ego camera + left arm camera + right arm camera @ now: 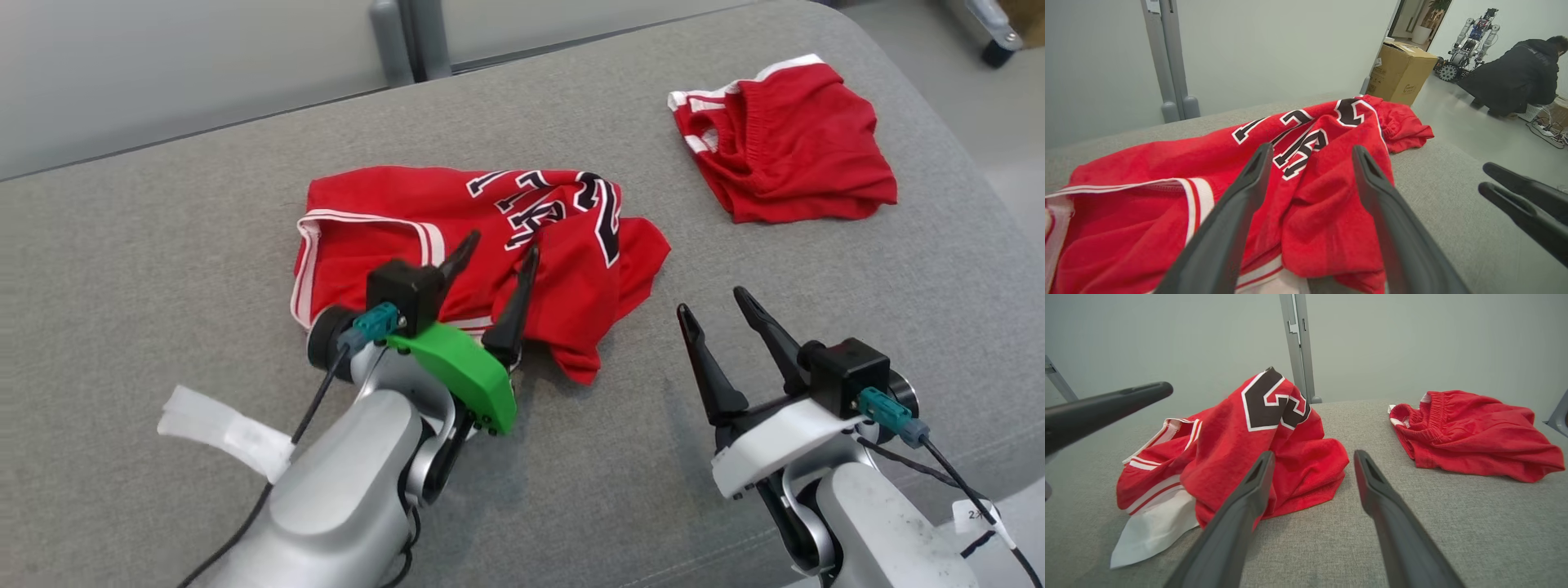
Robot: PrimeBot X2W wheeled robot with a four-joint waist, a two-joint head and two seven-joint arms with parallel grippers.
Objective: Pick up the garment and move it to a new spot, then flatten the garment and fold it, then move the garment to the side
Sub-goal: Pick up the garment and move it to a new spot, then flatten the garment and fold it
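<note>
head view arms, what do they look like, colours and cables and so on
Both are silver-grey, rounded. The left arm has a green wrist plate, the right arm a white plate. Each carries a black camera block, a teal plug with black cable bearing a white tag, and two long, dark, tapering jaws.

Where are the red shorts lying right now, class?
In the head view the red shorts lie at the upper right of the grey surface, apart from the crumpled jersey and beyond the right gripper.

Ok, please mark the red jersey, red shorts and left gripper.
red jersey [384, 200]: head view, plain upper panel.
red shorts [808, 155]: head view, middle of cloth.
left gripper [504, 245]: head view, between fingertips.
</note>
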